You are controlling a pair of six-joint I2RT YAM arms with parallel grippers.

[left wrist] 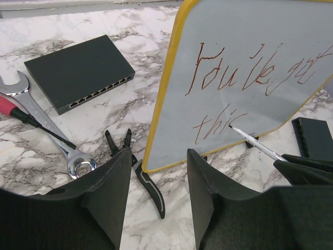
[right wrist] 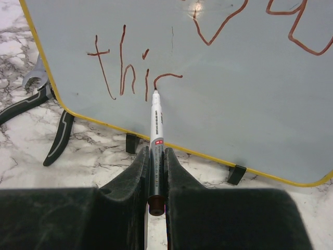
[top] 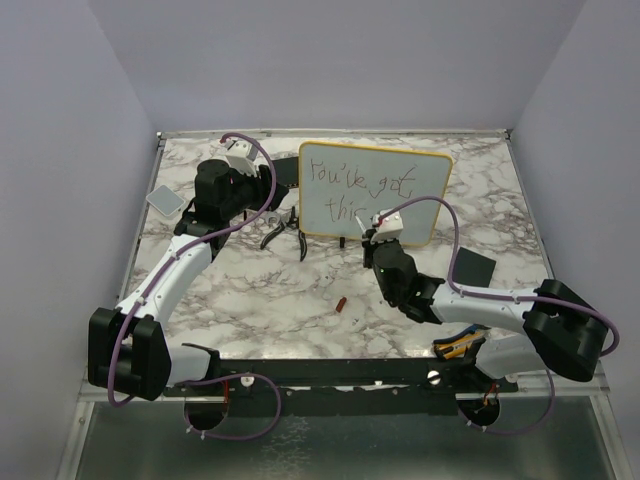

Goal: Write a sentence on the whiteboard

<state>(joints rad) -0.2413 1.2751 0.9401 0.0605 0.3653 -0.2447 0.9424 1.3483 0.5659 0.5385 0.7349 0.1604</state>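
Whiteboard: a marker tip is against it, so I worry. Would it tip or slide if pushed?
Probably tips backward easily: the whiteboard stands upright on small black feet. Likely light and apt to slide on the smooth marble-look table. Its thin panel may flex under the marker.

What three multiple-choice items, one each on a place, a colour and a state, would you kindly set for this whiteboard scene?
1. Where do the pliers lie?
A. beside the whiteboard's lower corner
B. on its top edge
C. stuck to its writing face

2. What colour is the whiteboard's frame?
A. blue
B. yellow
C. green

3. What state is the right pincer in?
A. open and empty
B. shut on the marker
C. shut on nothing

Answers:
1 A, since the left wrist view shows them lying at that corner.
2 B, since a thin yellow rim runs round the board.
3 B, since the right wrist view shows the marker clamped between its closed jaws.
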